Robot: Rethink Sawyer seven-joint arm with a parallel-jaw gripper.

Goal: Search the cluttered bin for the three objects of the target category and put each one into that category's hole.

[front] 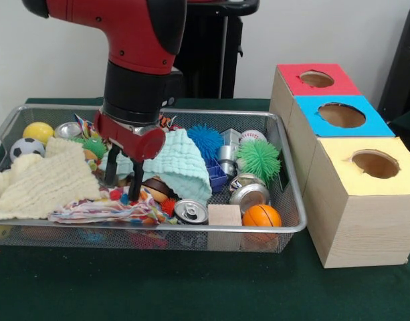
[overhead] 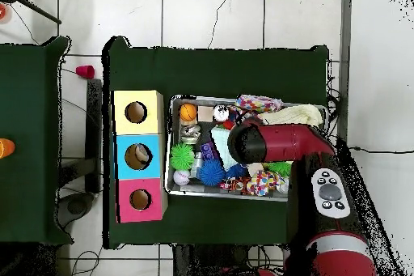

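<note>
A wire-mesh bin (front: 295,224) holds mixed clutter. My gripper (front: 123,182) reaches down into its middle, open, with the fingertips (front: 135,190) among a colourful cloth (front: 101,211), beside a mint cloth (front: 184,164) and a brown rounded item (front: 156,189). Colourful cloth shows between the fingers. Balls lie around: yellow (front: 37,132), soccer (front: 25,148), orange basketball (front: 261,216), baseball (front: 253,136). Blue (front: 206,140) and green (front: 258,159) spiky balls sit at the right. Cans (front: 191,211) (front: 249,196) lie near the front. In the overhead view the arm (overhead: 271,142) hides the gripper.
Three boxes with round holes stand right of the bin: red (front: 316,79), blue (front: 342,115), yellow (front: 375,164). Something pale shows inside the blue box's hole (overhead: 139,156). A cream cloth (front: 41,180) covers the bin's left part. A wooden block (front: 225,215) rests by the front rim.
</note>
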